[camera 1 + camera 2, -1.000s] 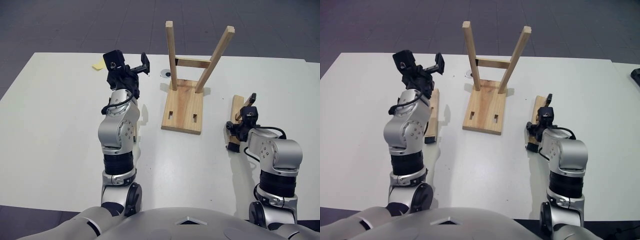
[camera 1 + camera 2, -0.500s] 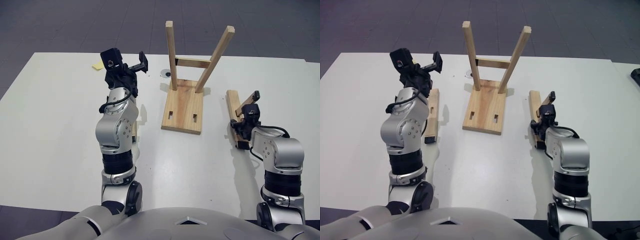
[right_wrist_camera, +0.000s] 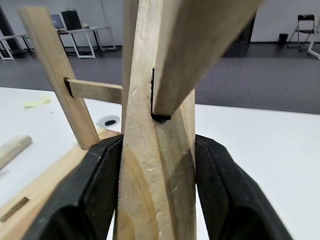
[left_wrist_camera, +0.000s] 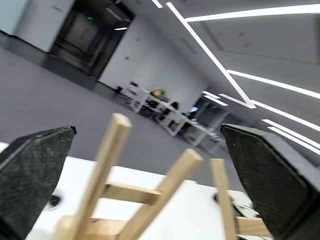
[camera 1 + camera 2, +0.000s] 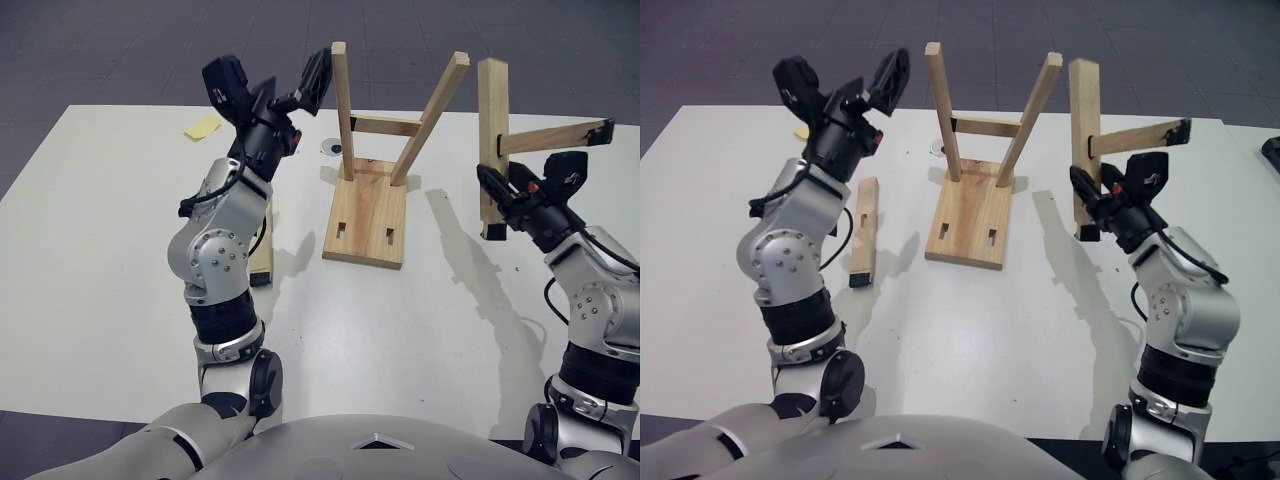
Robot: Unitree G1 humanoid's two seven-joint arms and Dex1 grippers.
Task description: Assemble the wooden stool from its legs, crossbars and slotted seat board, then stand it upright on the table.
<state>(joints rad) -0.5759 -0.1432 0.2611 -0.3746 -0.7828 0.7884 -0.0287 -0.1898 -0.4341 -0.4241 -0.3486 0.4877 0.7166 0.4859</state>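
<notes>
Standing upright in the clamped right tool (image 3: 155, 167), the leg (image 5: 491, 120) carries its crossbar (image 5: 550, 136) pointing rightward; left tool (image 5: 271, 82) gapes.

grey floor (image 5: 120, 50), ceiling light strips (image 4: 250, 12), distant desks (image 4: 161, 104)

Open-plan office: desks (image 4: 156, 103), strip lights (image 4: 250, 12)

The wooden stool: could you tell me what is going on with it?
The seat board lies flat on the table, two legs and a crossbar standing at its far end, near slots empty. The right gripper holds another leg with its crossbar in the air. The left gripper hangs open near the standing legs.
</notes>
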